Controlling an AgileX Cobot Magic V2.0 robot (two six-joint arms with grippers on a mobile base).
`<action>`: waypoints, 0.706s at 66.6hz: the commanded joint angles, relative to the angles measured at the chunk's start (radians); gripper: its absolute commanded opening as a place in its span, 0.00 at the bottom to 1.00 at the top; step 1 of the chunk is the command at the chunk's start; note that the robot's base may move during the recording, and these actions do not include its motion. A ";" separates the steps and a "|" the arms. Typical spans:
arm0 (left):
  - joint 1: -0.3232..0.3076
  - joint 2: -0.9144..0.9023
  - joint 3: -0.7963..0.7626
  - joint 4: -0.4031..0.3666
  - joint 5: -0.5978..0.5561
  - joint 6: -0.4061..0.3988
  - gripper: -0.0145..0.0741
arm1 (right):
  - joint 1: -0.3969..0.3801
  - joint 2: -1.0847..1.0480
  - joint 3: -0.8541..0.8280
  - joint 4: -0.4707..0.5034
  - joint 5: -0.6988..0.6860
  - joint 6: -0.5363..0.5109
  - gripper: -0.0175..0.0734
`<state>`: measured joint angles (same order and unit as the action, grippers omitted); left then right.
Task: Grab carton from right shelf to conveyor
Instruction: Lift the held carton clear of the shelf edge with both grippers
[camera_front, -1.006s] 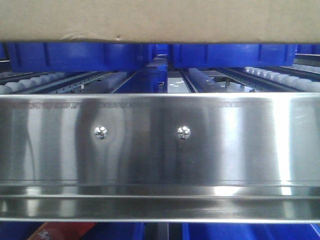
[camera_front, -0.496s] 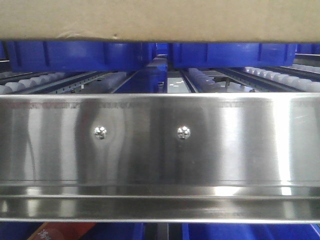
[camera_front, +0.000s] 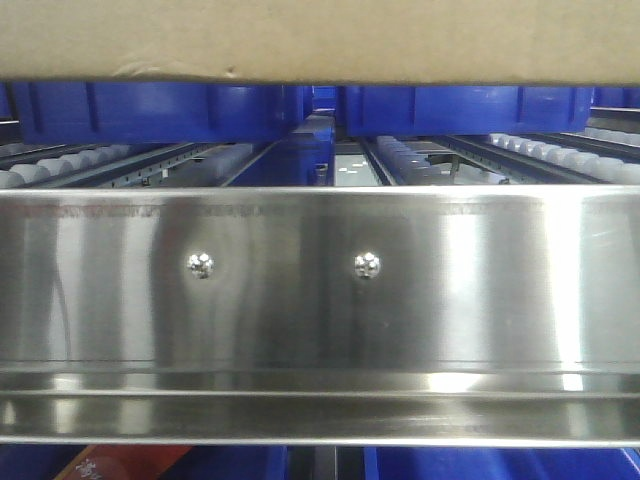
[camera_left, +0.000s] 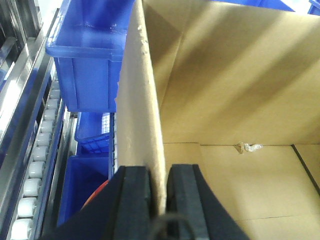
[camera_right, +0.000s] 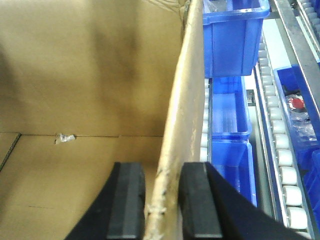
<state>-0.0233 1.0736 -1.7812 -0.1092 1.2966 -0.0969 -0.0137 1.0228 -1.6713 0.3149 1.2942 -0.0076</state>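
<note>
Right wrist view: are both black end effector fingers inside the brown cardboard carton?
No, the right end effector straddles a side wall of the brown cardboard carton, one finger inside, one outside.

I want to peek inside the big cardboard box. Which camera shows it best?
The left wrist view: it looks into the open carton, showing inner walls, a corner and the floor. The right wrist view shows nearly as much. The front view shows only a strip of its outside.

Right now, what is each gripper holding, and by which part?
Both hold the carton. The left gripper pinches the top edge of its left wall, the right gripper the top edge of its right wall, one pad inside, one outside.
</note>
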 joint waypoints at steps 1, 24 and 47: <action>0.001 -0.022 -0.017 -0.042 -0.076 0.008 0.15 | -0.002 -0.009 -0.015 -0.019 -0.073 0.008 0.11; 0.001 -0.022 -0.017 -0.042 -0.076 0.008 0.15 | -0.002 -0.009 -0.015 -0.019 -0.073 0.008 0.11; 0.001 -0.022 -0.017 -0.042 -0.076 0.008 0.15 | -0.002 -0.009 -0.015 -0.019 -0.073 0.008 0.11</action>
<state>-0.0233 1.0736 -1.7812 -0.1092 1.2966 -0.0969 -0.0137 1.0228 -1.6728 0.3149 1.2942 -0.0076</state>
